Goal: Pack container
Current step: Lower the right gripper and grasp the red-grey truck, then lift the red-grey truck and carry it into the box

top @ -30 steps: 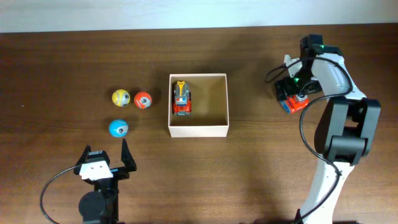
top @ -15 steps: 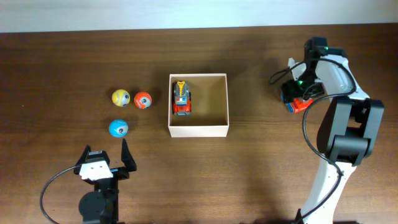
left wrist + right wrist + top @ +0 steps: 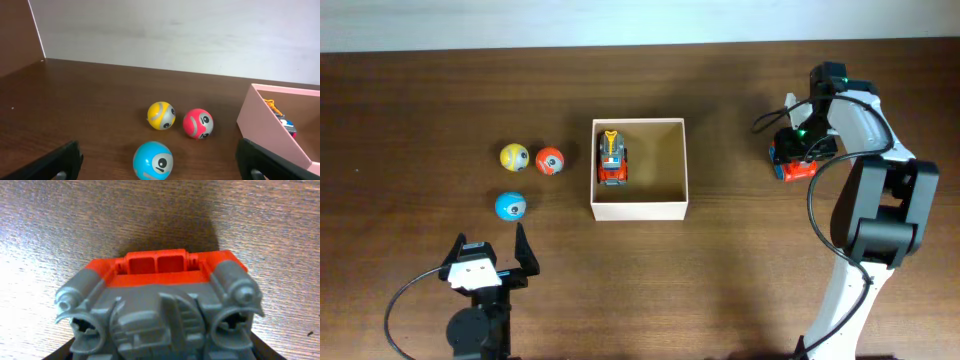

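A dark brown wooden table [image 3: 740, 270] fills the overhead view, with a strip of pale wall along the top edge. The container [image 3: 662, 165] sits near the middle of the frame, a little above centre, open side up. One red and grey toy truck [image 3: 612, 160] already lies inside it, against the left wall; the rest of its tan floor is bare.

To the left of the container, three balls wait on the table: a yellow ball [image 3: 514, 157] and a red ball [image 3: 549, 161] just beside each other, and a blue ball [image 3: 510, 206] below them. None of them touches the container.

The left gripper [image 3: 490, 246] rests at the lower left of the frame, its fingers spread wide with nothing between them, facing the balls.

At the upper right, the right gripper [image 3: 799, 148] is down over a second red and grey toy [image 3: 796, 169], well apart from the container. In the right wrist view this toy fills the lower middle of the frame, with only dark corners of the fingers showing at the bottom. The fingers have closed on it.

By my reading, packing is at an early stage: one toy is in, and four things are left outside, with the toy at the right likely next.
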Controlling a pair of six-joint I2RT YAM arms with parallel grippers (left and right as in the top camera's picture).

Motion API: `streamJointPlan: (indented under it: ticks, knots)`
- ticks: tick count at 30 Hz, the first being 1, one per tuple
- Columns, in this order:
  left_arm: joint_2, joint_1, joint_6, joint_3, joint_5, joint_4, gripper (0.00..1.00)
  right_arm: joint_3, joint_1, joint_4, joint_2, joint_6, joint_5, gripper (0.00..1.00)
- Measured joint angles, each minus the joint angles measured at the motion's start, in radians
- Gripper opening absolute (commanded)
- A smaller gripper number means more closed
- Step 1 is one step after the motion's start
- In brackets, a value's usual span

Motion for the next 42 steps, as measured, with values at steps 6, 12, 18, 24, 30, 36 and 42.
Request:
streamJointPlan:
  ticks: [6,12,18,24,30,36,42]
  knots:
    - [0.0,0.0,0.0,0.0,0.0,0.0,0.99,0.0,0.0,0.001,0.0,0.008,-0.003,0.55]
    - [0.0,0.0,0.0,0.0,0.0,0.0,0.99,0.001,-0.004,-0.007,-0.002,0.008,-0.044,0.55]
    - [0.0,0.0,0.0,0.0,0.0,0.0,0.99,0.055,-0.005,-0.09,-0.002,0.01,-0.179,0.55]
    - [0.0,0.0,0.0,0.0,0.0,0.0,0.99,0.213,-0.005,-0.193,-0.002,0.018,-0.369,0.55]
    - [0.0,0.0,0.0,0.0,0.0,0.0,0.99,0.36,0.0,-0.285,-0.002,0.005,-0.634,0.54]
    - [0.0,0.0,0.0,0.0,0.0,0.0,0.99,0.443,0.051,-0.327,-0.002,-0.039,-0.895,0.54]
    - [0.0,0.0,0.0,0.0,0.0,0.0,0.99,0.46,0.201,-0.302,-0.002,-0.056,-0.996,0.51]
